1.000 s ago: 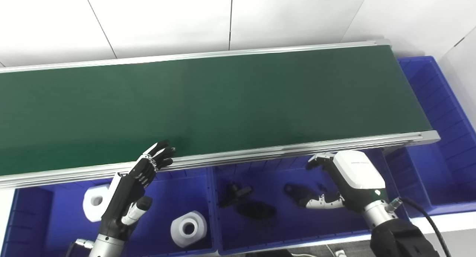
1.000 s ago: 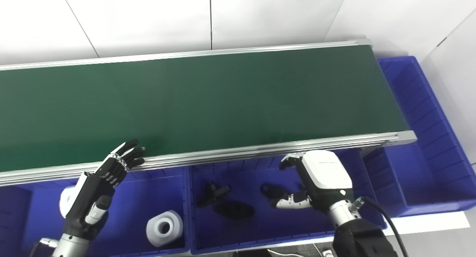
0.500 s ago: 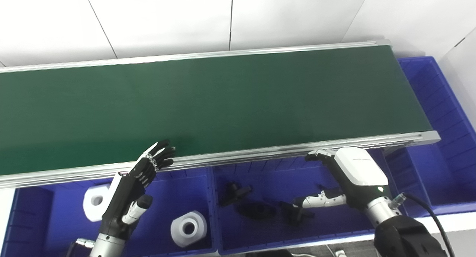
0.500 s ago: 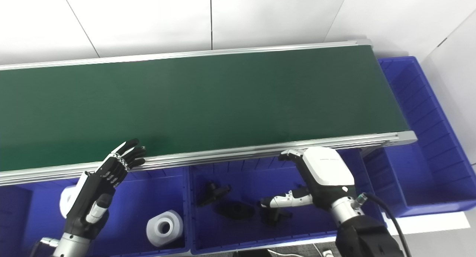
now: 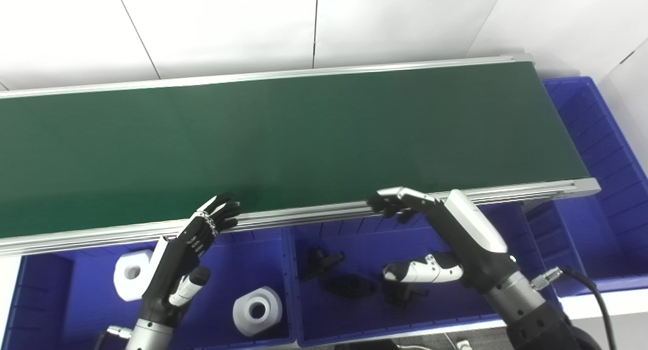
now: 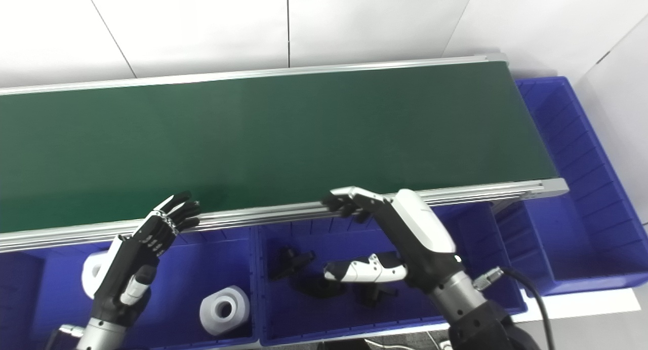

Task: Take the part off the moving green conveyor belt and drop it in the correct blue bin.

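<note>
The green conveyor belt (image 5: 304, 132) carries no part in view. My right hand (image 5: 445, 238) is open and empty above the middle blue bin (image 5: 354, 319), its fingertips at the belt's near rail. Three black parts lie in that bin: one (image 5: 321, 263) at the left, one (image 5: 350, 285) in the middle and one (image 5: 402, 293) under my thumb. My left hand (image 5: 187, 254) is open and empty over the left blue bin (image 5: 71, 309), fingertips near the rail. Two white cylindrical parts (image 5: 257, 310) (image 5: 130, 275) lie in the left bin.
A long blue bin (image 5: 602, 188) wraps around the belt's right end. The aluminium rail (image 5: 314, 213) runs along the belt's near edge above the bins. A white wall stands behind the belt.
My right hand let a black part drop into the middle bin, opened, then moved left and up to the rail. My left hand stayed still.
</note>
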Motion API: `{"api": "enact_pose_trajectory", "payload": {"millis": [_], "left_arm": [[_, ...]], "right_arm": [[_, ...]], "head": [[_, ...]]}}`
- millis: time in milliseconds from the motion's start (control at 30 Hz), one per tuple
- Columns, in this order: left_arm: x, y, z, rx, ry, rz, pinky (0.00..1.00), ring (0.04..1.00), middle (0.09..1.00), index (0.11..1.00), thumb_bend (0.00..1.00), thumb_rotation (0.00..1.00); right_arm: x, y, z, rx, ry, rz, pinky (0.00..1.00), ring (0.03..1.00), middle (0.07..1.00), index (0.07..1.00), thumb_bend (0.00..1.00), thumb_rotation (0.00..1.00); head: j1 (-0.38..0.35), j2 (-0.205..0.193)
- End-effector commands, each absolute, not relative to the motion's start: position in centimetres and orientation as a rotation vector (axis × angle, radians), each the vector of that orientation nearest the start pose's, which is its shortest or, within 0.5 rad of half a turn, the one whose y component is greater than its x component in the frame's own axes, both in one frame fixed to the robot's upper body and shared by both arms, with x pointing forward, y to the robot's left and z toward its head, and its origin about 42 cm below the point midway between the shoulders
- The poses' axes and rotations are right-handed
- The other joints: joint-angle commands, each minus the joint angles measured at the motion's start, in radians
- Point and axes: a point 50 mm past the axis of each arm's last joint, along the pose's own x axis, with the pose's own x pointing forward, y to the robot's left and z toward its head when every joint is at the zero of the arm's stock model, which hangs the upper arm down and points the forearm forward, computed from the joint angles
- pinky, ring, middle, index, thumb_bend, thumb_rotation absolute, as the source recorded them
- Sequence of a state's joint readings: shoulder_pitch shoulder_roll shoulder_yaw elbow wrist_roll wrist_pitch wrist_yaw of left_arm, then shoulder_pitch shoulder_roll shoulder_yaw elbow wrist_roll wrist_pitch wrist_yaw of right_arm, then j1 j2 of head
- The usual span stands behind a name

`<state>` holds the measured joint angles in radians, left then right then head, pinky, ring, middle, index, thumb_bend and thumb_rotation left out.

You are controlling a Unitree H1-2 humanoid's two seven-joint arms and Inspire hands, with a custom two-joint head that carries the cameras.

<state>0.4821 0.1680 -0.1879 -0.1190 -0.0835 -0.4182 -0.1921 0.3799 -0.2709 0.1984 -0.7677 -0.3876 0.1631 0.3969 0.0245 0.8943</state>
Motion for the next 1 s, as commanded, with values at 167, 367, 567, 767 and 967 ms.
{"api": "enact_pose_trajectory", "payload": {"millis": [167, 367, 567, 767, 967], "left_arm": [[11.3, 21.6, 6.5, 0.027, -0.105, -0.31, 0.8, 0.833, 0.835, 0.866, 0.86, 0.83], [11.2, 20.7, 5.9, 0.016, -0.088, -0.311, 0.8, 0.835, 0.837, 0.856, 0.87, 0.8], [11.1, 19.6, 5.5, 0.018, -0.077, -0.309, 0.79, 0.824, 0.829, 0.841, 0.87, 0.79], [11.2, 18.6, 5.0, 0.031, -0.067, -0.319, 0.8, 0.832, 0.833, 0.842, 0.83, 0.8], [11.3, 18.2, 4.7, 0.036, -0.058, -0.335, 0.81, 0.839, 0.837, 0.845, 0.78, 0.8]], "right_arm": [[15.2, -18.8, 19.1, -0.389, -0.298, 0.433, 0.63, 0.697, 0.754, 0.79, 0.9, 0.98], [16.5, -16.8, 12.9, -0.227, -0.207, 0.351, 0.62, 0.721, 0.772, 0.79, 0.89, 0.95], [15.5, -16.4, 4.9, -0.088, -0.097, 0.36, 0.67, 0.733, 0.77, 0.774, 0.9, 0.96], [15.3, -17.6, 3.0, -0.083, -0.056, 0.39, 0.68, 0.735, 0.772, 0.771, 0.87, 0.96], [15.2, -18.2, 2.5, -0.098, -0.035, 0.422, 0.68, 0.734, 0.774, 0.778, 0.88, 0.96]], "head": [[0.02, -0.022], [0.074, -0.055], [0.115, -0.087], [0.142, -0.107], [0.149, -0.113]]}}
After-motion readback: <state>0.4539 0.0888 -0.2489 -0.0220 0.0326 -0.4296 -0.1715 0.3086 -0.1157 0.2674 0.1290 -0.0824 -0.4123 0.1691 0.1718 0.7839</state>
